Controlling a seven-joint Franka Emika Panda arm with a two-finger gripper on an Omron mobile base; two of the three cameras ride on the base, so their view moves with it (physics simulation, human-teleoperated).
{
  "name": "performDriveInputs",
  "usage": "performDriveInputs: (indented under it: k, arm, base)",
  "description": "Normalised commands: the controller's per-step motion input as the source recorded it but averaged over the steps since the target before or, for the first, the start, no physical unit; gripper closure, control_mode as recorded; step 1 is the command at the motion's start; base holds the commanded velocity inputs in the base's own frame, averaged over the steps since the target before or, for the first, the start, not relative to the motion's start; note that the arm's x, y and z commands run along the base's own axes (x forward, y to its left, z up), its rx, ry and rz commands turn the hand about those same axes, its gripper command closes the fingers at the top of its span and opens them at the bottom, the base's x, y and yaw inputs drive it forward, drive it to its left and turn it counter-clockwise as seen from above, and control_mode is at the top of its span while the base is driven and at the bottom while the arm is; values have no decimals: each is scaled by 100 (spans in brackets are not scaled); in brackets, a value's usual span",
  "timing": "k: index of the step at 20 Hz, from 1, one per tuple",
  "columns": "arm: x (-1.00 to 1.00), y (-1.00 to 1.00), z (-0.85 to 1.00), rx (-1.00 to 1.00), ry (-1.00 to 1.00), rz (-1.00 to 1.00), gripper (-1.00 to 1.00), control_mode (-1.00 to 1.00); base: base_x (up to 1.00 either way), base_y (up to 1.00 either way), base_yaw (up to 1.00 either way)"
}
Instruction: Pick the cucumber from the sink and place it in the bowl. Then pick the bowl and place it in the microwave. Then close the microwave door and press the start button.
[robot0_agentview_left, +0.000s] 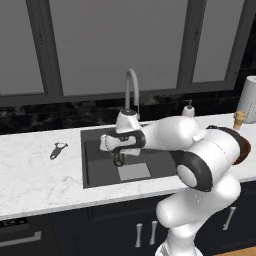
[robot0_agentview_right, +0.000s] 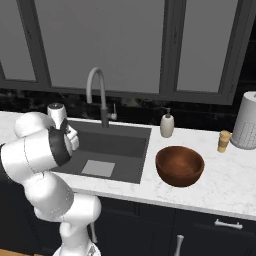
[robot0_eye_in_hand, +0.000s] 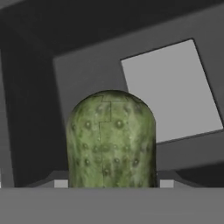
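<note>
Arm stretched level over the sink (robot0_agentview_left: 95, 172), gripper (robot0_agentview_left: 119, 159) pointing down with its fingers closed on the cucumber (robot0_eye_in_hand: 111, 140), held upright above the basin floor beside the pale drain patch (robot0_agentview_left: 134, 171); the bowl (robot0_agentview_right: 179, 166) sits on the counter (robot0_agentview_right: 225, 180) right of the sink

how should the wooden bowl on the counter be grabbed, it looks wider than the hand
Probably by its rim: the round reddish-brown wooden bowl stands upright and open-topped on the white marble counter right of the dark sink, too wide to span. Come down from above, one finger inside the thick wall and one outside, likely on the near side.
</note>
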Motion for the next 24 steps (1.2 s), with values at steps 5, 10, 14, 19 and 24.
performDriveInputs:
  k: [5,10,14,19,24]
  arm:
    - [-63,-1,100,0,-28,-3,100,-100]
    - [-72,-57,100,0,-3,-4,100,-100]
    - [-76,-96,99,0,-1,0,100,-100]
    - [-61,-100,74,0,0,0,100,-100]
    - [-19,-100,45,0,3,1,100,-100]
  base:
    - [0,0,0]
    - [0,0,0]
    - [0,0,0]
    - [0,0,0]
    - [0,0,0]
